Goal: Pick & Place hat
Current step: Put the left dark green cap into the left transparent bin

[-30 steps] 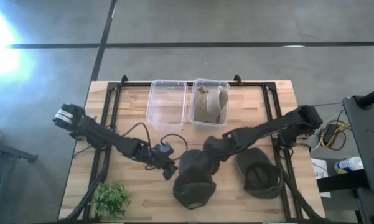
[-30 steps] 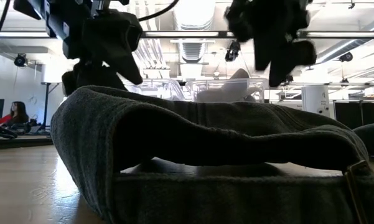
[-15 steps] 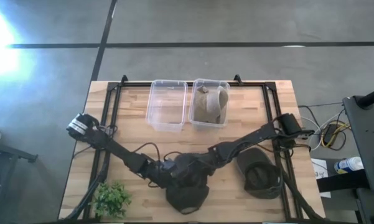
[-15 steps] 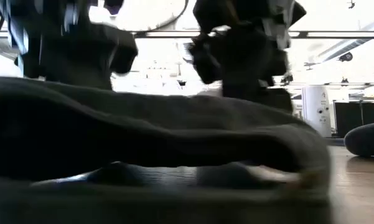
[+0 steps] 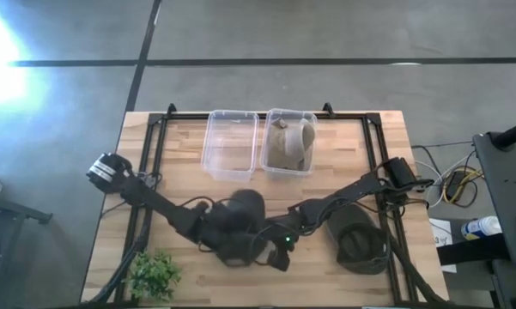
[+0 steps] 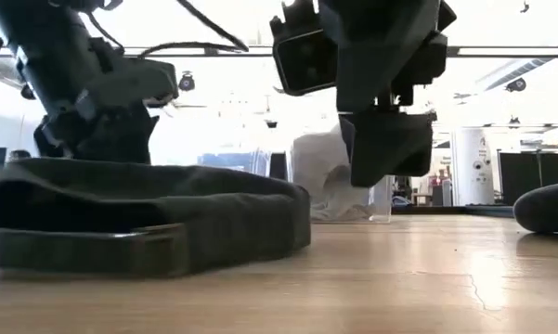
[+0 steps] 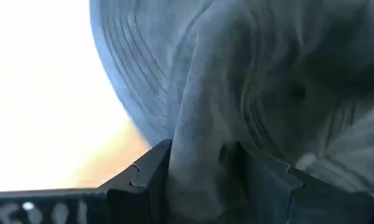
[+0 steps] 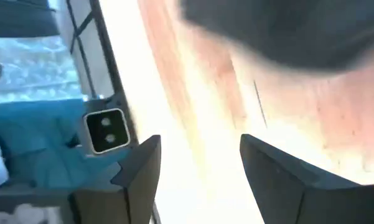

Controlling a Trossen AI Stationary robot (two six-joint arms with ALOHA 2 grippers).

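Observation:
A dark grey hat [image 5: 239, 221] lies bunched on the table near its middle; in the low view the hat [image 6: 158, 213] rests on the wood by its underside. My left gripper [image 5: 211, 233] sits at the hat's left side, open around its cloth [image 7: 202, 155]. My right gripper [image 5: 280, 255] hangs open just right of the hat, above bare wood [image 8: 199, 149], and holds nothing; in the low view the right gripper [image 6: 382, 153] is clear of the table. A second dark hat [image 5: 357, 237] lies near the right edge. My left gripper has a raised fold of the hat's cloth [image 7: 196, 118] between its two open fingers [image 7: 146, 171]. It comes at the hat from the table's left, slanting down. How many layers the fold has I cannot tell. The hat's underside [image 6: 93, 264] stays on the table.
Two clear bins stand at the far edge: an empty one [image 5: 232, 142] and one holding a tan hat [image 5: 289, 143]. A small green plant [image 5: 151, 275] sits at the near left corner. Black frame rails [image 5: 151, 163] run along both sides. Bare wood shows between hat and bins.
Both grippers came down toward the near edge onto the hat. The hat then slid toward the table's left and far side and bunched into a smaller heap. My right gripper has come off it and now stands to its right, clear of the wood.

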